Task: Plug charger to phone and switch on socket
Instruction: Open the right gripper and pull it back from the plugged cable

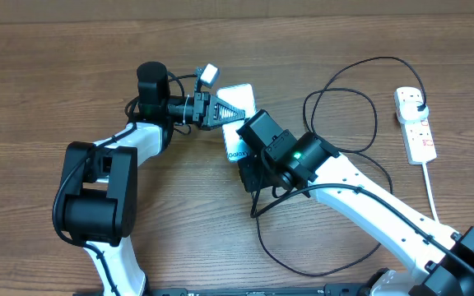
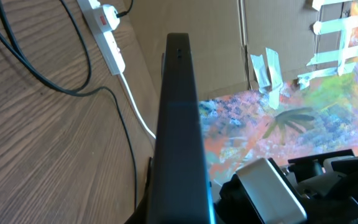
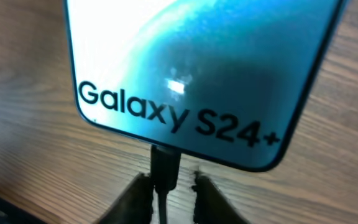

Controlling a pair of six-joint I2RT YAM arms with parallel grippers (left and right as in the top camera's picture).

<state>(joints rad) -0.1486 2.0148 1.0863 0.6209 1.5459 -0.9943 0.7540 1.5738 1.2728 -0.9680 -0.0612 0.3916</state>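
Observation:
The phone (image 1: pixel 239 97) is lifted off the table, tilted, with its long left side in my left gripper (image 1: pixel 227 112), which is shut on it. The left wrist view shows its dark edge (image 2: pixel 179 124) end-on. In the right wrist view its cyan screen (image 3: pixel 191 68) reads "Galaxy S24+", and the charger's connector (image 3: pixel 165 165) sits in the bottom port. My right gripper (image 3: pixel 173 190) straddles the connector, fingers slightly apart with a gap on the right. The black charger cable (image 1: pixel 360 152) loops to its plug head (image 1: pixel 418 105), which sits in the white socket strip (image 1: pixel 418 136).
The socket strip (image 2: pixel 107 37) with its red switch lies at the right table edge, and its thick white cord (image 1: pixel 432 197) runs toward me. Loose loops of black cable (image 1: pixel 286 263) lie under the right arm. A cardboard wall (image 2: pixel 191 25) stands behind.

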